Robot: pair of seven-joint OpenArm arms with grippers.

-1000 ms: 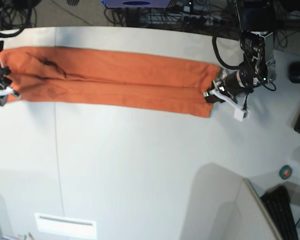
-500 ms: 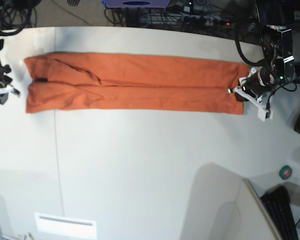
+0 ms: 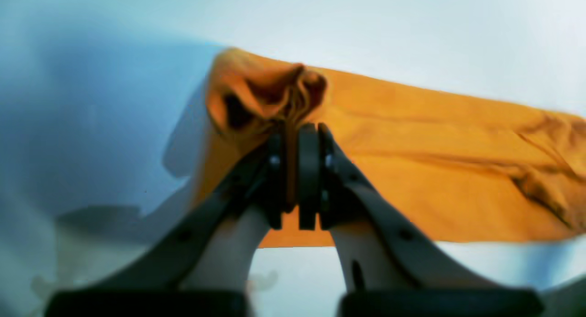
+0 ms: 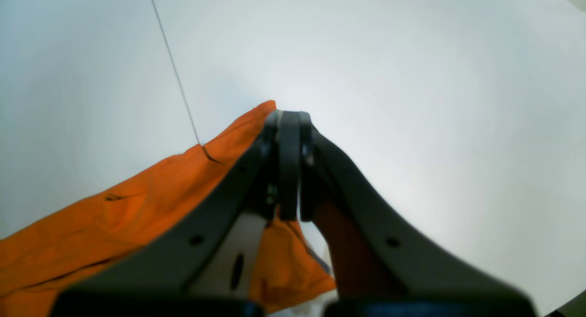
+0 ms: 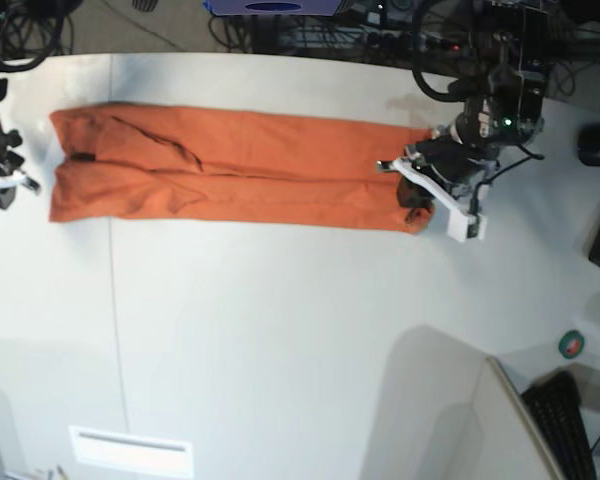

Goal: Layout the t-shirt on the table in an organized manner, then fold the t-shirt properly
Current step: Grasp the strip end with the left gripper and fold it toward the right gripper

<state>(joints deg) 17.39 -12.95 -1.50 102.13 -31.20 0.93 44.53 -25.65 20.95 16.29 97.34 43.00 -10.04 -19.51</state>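
— Cables and gear pile up behind the white tabletop [image 5: 280, 340], along the top of the frame, and a thin seam runs down its left part. The t-shirt [image 5: 240, 170] lies as a long orange band across the upper half, folded lengthwise by the look of it.

— At the far left edge, the right tool [image 4: 289, 170]?

— Pressed together. Its wrist view shows orange cloth around the tips, but whether any is pinched I cannot tell.

— And over on the upper right?

— The left tool [image 5: 412, 200] is pinching that end of the shirt; its wrist view shows fabric bunched between the pads.

— How will it handle?

— Light and limp, I'd say; it sags and creases anywhere unsupported. Best taken by hems or corners, both ends together.
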